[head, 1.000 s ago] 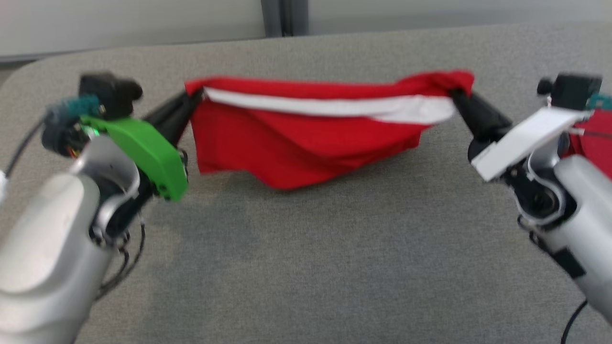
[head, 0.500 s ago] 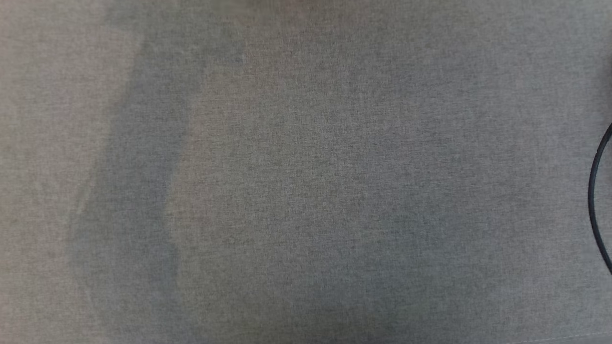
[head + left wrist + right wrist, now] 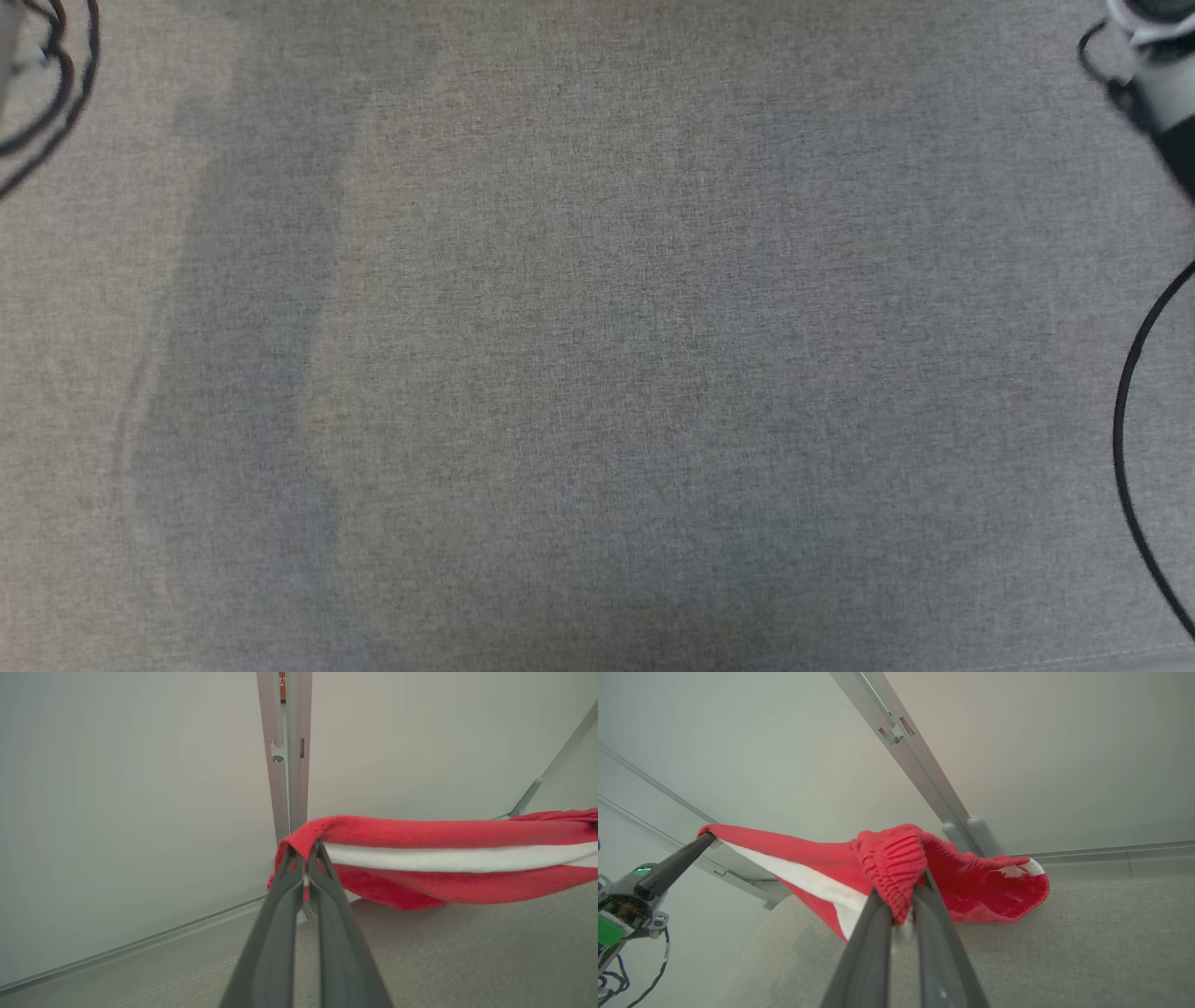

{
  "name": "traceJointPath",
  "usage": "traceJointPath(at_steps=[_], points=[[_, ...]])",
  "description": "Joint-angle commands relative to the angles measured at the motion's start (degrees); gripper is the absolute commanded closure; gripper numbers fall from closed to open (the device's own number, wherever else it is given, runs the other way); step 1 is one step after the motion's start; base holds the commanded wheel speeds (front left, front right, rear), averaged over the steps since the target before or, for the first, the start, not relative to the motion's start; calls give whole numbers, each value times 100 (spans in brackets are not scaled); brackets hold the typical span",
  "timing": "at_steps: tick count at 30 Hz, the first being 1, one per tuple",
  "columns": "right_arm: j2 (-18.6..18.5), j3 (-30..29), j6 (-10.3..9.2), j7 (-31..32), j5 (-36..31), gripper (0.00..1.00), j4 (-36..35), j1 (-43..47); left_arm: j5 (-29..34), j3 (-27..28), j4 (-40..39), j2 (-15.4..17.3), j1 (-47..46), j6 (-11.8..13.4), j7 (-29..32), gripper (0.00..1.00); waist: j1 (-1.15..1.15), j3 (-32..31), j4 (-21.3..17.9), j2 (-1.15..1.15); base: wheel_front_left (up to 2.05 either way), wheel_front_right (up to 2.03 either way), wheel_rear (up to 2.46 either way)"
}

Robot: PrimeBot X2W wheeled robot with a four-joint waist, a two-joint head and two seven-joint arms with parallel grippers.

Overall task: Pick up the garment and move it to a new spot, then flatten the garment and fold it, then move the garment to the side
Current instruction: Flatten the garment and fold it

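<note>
1. Grey fabric-topped table (image 3: pixel 597 373) lay below, probably the lay-down surface.
2. Red garment with white stripe (image 3: pixel 444 835) hung stretched between both grippers, sagging toward the table, likely tensioned for flattening.
3. Left gripper (image 3: pixel 304 851) clamped 1 end.
4. Right gripper (image 3: pixel 903 905) clamped the ribbed end.

Head view: grey table surface (image 3: pixel 597 373) is seen from steeply above, near. Left wrist view: set low, faced level at the wall post (image 3: pixel 285 765) at 12 o'clock. Right wrist view: canted, post slanting toward 11 o'clock. The garment (image 3: pixel 444 833) and post are shared by both wrist views.
</note>
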Motion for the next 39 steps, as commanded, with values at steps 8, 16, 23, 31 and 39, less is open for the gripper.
traceJointPath(at_steps=[8, 16, 23, 31, 39], points=[[-231, 796, 5, 292, 513, 100, -187, 1611, -1051, -676, -692, 685, 1700, 10, 824, 100, -1, -998, -98, 0, 0, 0, 0], [-612, 1271, 4, 775, 1013, 100, -630, 2901, -1983, -973, -1965, 1587, 3267, 88, 1620, 100, -1, -1968, -216, 0, 0, 0, 0], [-1078, 1564, 4, 881, 1229, 100, -1386, 4013, -2640, -1140, -3881, 2662, 4696, 734, 1941, 100, -1, -2472, -359, 0, 0, 0, 0], [-1872, 1546, 3, 405, 1399, 100, -2521, 5164, -3090, -1073, -6097, 4045, 5739, 1578, 1701, 100, -1, -2646, -372, 0, 0, 0, 0], [-2107, 1402, 0, 414, 1378, 100, -3119, 4972, -3344, -744, -6611, 4478, 5373, 1649, 1954, 100, -1, -2180, -530, 0, 0, 0, 0]])
